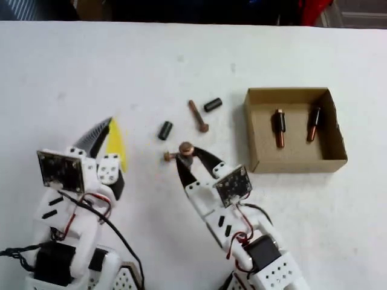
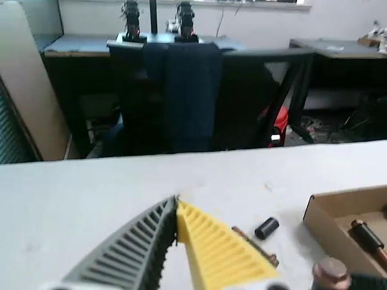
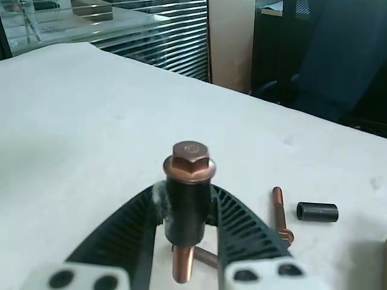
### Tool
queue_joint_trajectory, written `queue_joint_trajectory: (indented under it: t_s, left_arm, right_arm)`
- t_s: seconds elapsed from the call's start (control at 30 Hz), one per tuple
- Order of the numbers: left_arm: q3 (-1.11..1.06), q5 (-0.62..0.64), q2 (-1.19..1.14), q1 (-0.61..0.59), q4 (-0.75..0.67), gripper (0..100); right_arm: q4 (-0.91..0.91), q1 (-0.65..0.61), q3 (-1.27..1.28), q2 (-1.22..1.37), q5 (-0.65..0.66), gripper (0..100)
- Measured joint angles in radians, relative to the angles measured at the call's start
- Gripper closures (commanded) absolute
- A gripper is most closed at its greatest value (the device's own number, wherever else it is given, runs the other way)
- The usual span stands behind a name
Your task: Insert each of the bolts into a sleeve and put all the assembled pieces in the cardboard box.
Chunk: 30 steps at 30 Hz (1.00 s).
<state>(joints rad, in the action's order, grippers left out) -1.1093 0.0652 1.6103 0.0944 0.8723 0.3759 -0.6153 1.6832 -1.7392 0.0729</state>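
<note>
Mostly hidden, a bolt (image 1: 169, 156) lies under the right gripper's (image 1: 188, 155) sleeve (image 3: 187, 208).

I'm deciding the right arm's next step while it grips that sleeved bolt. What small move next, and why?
Probably swing the right gripper over the cardboard box. Its jaws are shut on an assembled piece, bolt already through its sleeve, and the box has bare floor between two finished pieces.

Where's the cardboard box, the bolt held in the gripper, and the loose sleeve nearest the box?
cardboard box (image 1: 296, 165), high view, front wall.
held bolt (image 3: 190, 165), right wrist view, hexagonal head.
nearest sleeve (image 1: 212, 104), high view, its middle.
</note>
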Motion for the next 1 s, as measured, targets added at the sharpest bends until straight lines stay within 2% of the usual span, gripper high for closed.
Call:
queue_joint_trajectory:
  t_s: [0.13,0.23,0.63,0.73,0.87,1.0]
  left_arm:
    - [0.0,0.0,0.0,-0.048,0.126,98]
    - [-0.021,0.0,0.002,-0.084,0.169,98]
    - [-0.402,-0.021,-0.017,-0.137,0.08,98]
    - [-0.497,-0.048,-0.017,-0.138,0.06,98]
    - [-0.535,-0.051,-0.017,-0.141,0.055,98]
    - [-0.574,-0.051,-0.017,-0.141,0.055,98]
  right_arm:
    - [0.0,0.052,0.0,0.0,0.0,98.1]
    - [0.008,0.072,0.0,0.0,0.0,98.1]
    - [0.014,0.144,-0.005,0.0,0.0,98.1]
    - [0.014,0.152,-0.005,0.0,0.049,98.1]
    - [0.014,0.186,-0.014,0.0,0.066,98.1]
    - [0.103,0.252,-0.031,0.0,0.069,98.1]
